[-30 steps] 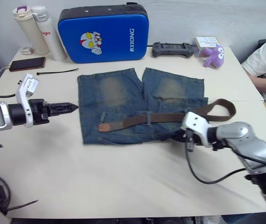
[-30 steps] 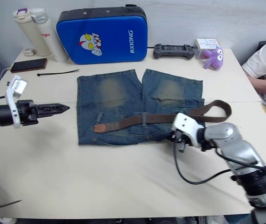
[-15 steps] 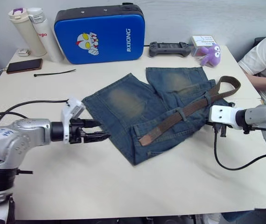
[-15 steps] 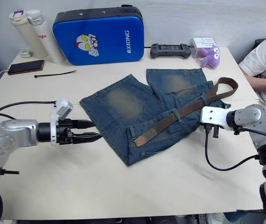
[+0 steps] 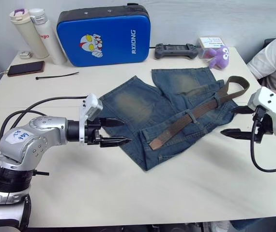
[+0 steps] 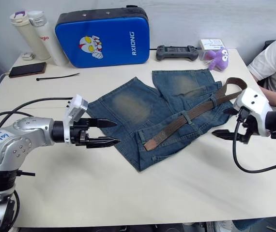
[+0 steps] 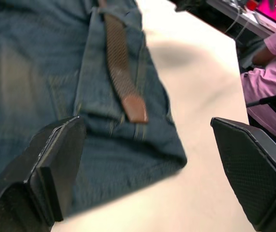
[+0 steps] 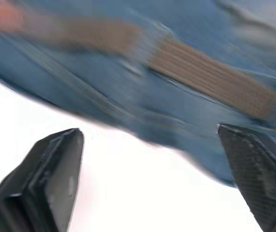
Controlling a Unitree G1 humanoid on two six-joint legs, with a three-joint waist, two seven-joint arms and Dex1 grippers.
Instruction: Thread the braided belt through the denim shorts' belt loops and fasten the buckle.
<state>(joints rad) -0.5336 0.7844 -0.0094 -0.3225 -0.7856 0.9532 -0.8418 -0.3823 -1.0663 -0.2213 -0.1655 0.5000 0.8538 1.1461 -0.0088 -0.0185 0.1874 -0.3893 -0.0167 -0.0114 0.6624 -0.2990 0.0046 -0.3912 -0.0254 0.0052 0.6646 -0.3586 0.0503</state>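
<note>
Shorts (image 5: 176, 111): lay skewed on tabletop (image 5: 128, 193), between both jaws.
Belt (image 5: 186, 118): lay across waistband.
Left gripper (image 5: 117, 131): jaws open, beside shorts' edge.
Right gripper (image 5: 232, 121): jaws open, empty.

woven belt (image 5: 186, 118), faded denim shorts (image 5: 143, 104)

- I think this is a robot test room, like a lab or an office.
- I see a big plain cream table (image 5: 128, 193) against a bare grey wall (image 5: 215, 19).
- Odd things sit at the far edge: a blue hard case (image 5: 104, 34) with a cartoon hero, a black game-style controller (image 5: 176, 50), two tall drink bottles (image 5: 31, 34), a phone (image 5: 27, 68) on a cable, and a purple plush toy (image 5: 219, 56).
- A person (image 5: 273, 58) in a pale shirt sits at the side.
</note>
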